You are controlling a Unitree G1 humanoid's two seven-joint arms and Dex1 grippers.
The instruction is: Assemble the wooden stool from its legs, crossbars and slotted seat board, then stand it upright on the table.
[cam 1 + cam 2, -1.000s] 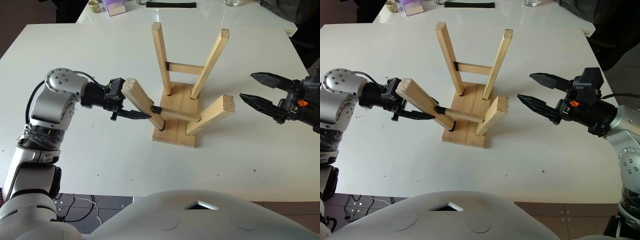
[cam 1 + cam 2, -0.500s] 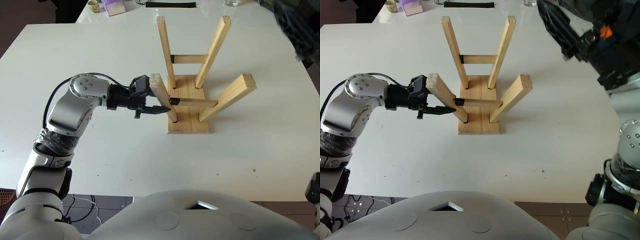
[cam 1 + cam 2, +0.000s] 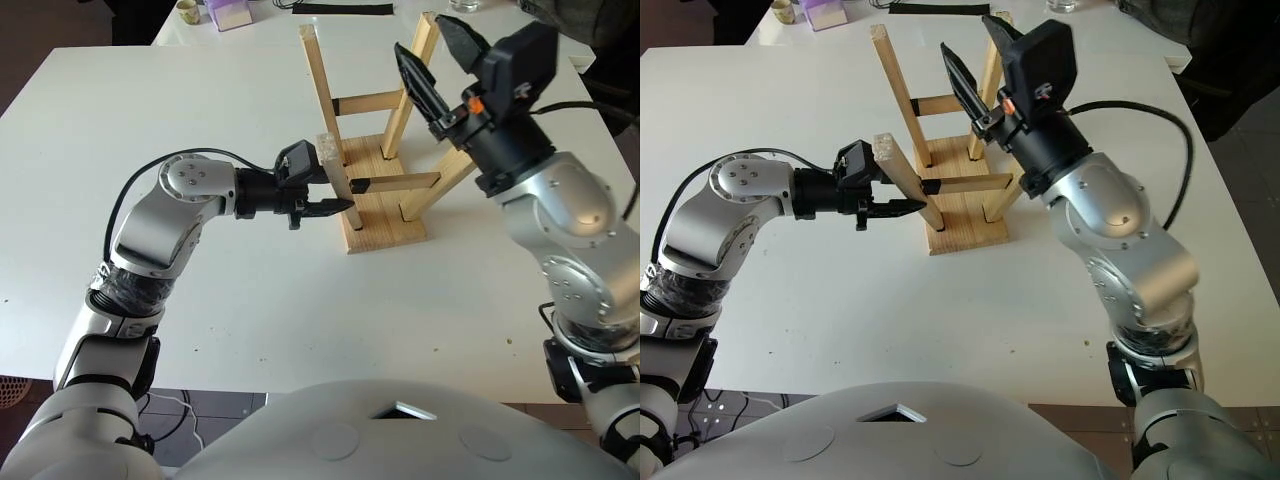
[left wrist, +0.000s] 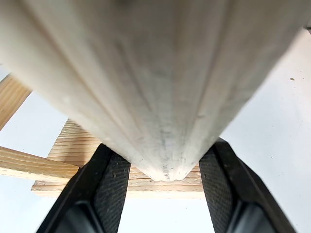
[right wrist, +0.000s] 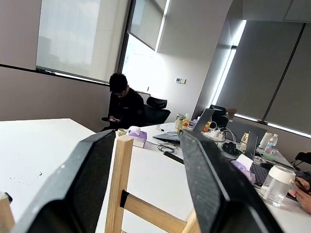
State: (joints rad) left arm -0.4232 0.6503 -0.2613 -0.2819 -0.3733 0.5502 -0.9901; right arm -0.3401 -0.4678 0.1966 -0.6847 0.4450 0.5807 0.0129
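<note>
The wooden stool stands upside down on its seat board (image 3: 388, 226), legs pointing up. My left gripper (image 3: 327, 207) is shut on the near-left leg (image 3: 331, 168), about halfway up. In the left wrist view that leg (image 4: 155, 82) sits between the two black fingers (image 4: 111, 183). My right gripper (image 3: 421, 34) hangs open above the stool, close to the top of the far-right leg (image 3: 408, 98). In the right wrist view another leg top (image 5: 121, 174) shows between the spread fingers (image 5: 92, 179), farther off. Crossbars (image 3: 368, 101) join the legs in pairs.
The stool stands on a white table (image 3: 200, 300) with free room in front and to the left. On a second table behind are a small cup (image 3: 187, 12), a purple box (image 3: 230, 12) and a black strip (image 3: 340, 9).
My right arm has swung from the right side up and over the stool. The left gripper kept its hold on the leg, and the stool has turned a little on the table.
</note>
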